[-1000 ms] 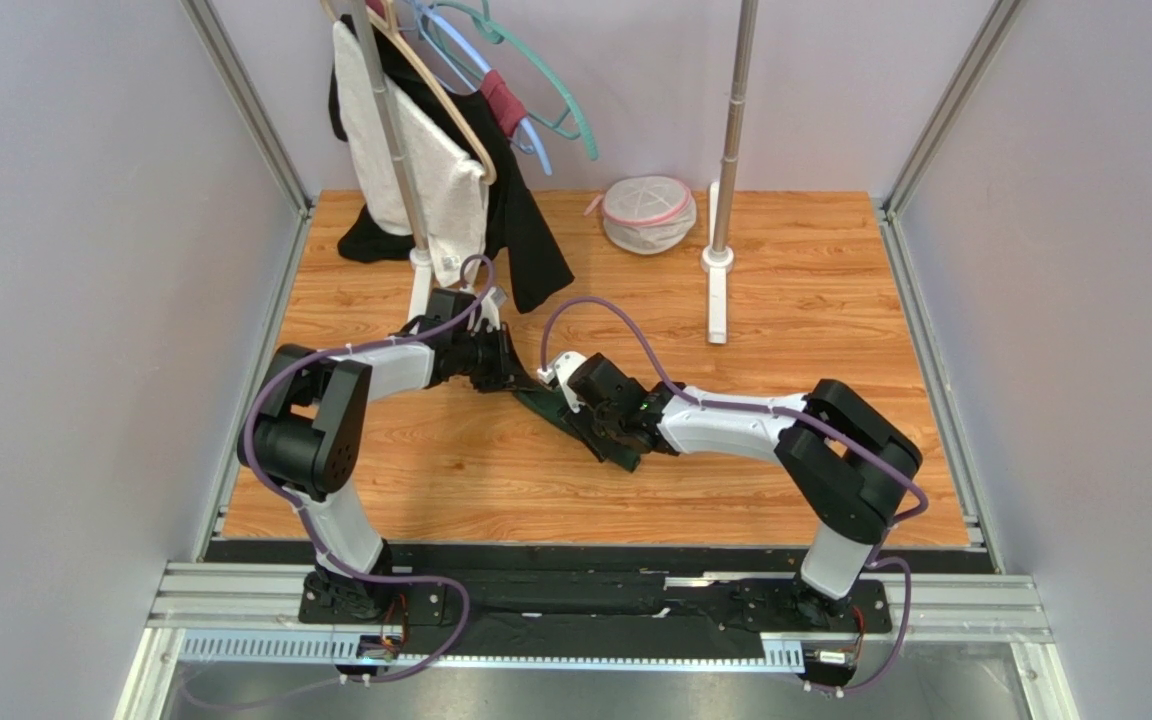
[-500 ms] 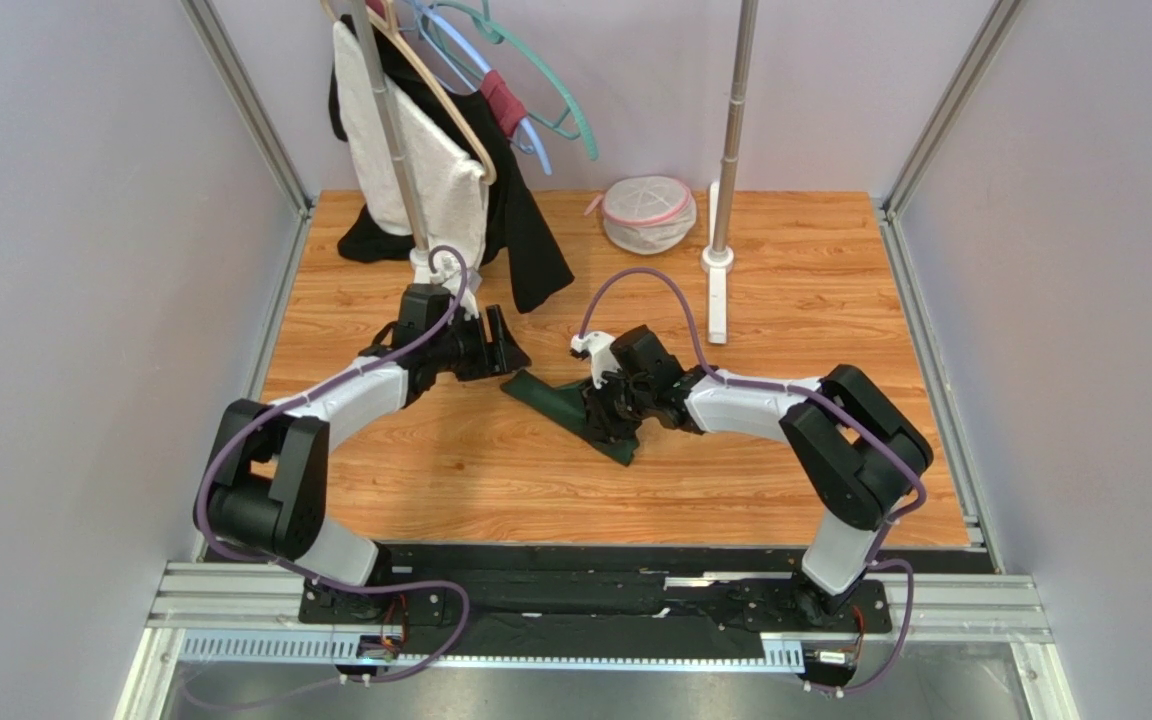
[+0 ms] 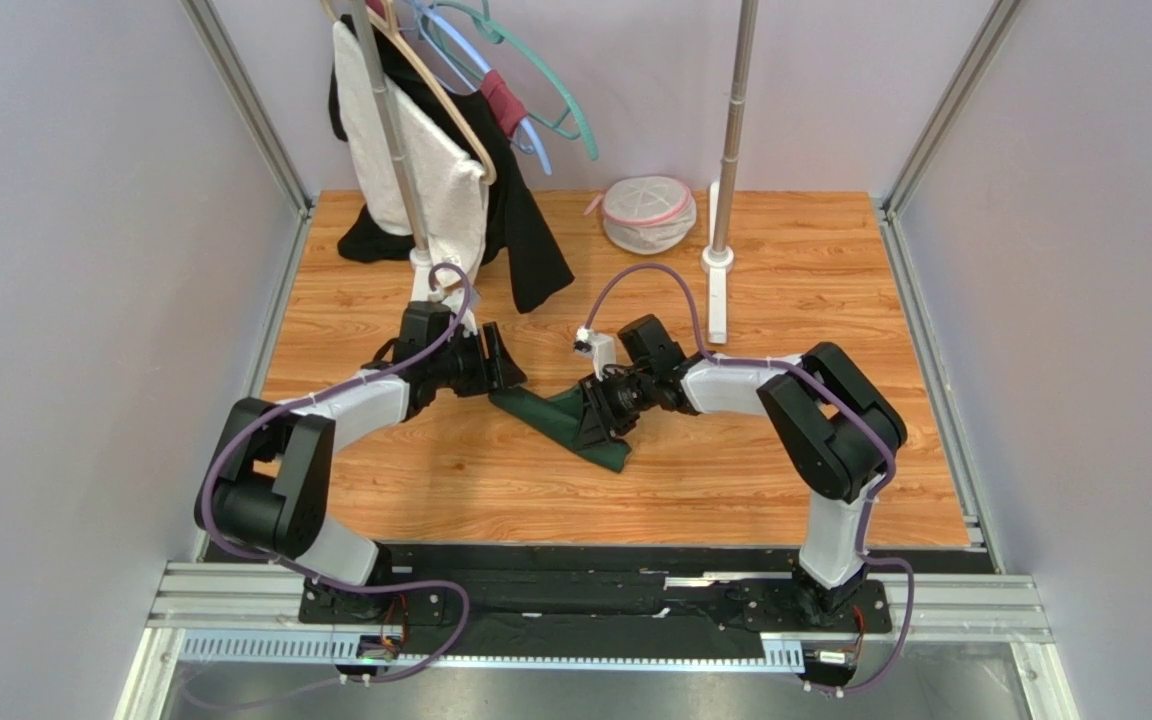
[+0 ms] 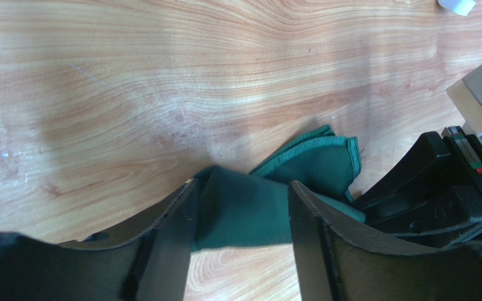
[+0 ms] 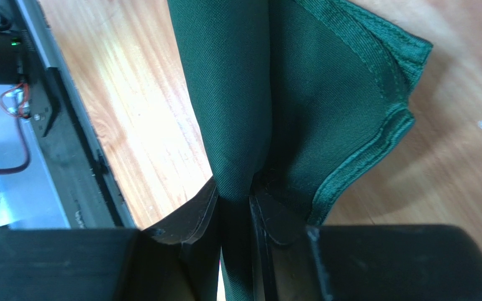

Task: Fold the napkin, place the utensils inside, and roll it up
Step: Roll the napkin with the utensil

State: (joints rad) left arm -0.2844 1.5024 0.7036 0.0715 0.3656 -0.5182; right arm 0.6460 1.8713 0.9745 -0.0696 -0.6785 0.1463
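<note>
The dark green napkin (image 3: 560,422) lies as a long folded bundle on the wooden table (image 3: 432,465). My right gripper (image 3: 599,407) is shut on a thick fold of the napkin (image 5: 256,94), with cloth pinched between its fingers (image 5: 234,195). My left gripper (image 3: 504,369) stands open at the bundle's left end. In the left wrist view the napkin (image 4: 250,210) lies between the spread fingers (image 4: 242,186) without being squeezed. The utensils are out of view.
A clothes rack (image 3: 432,165) with hanging garments and hangers stands at the back left. A metal pole on a white base (image 3: 717,270) and a white mesh bag (image 3: 647,213) are at the back. Metal frame posts line both sides.
My left gripper has opened and let go of the napkin's left end, staying beside it. My right gripper has closed tighter on the napkin and shifted a little toward the back left.
</note>
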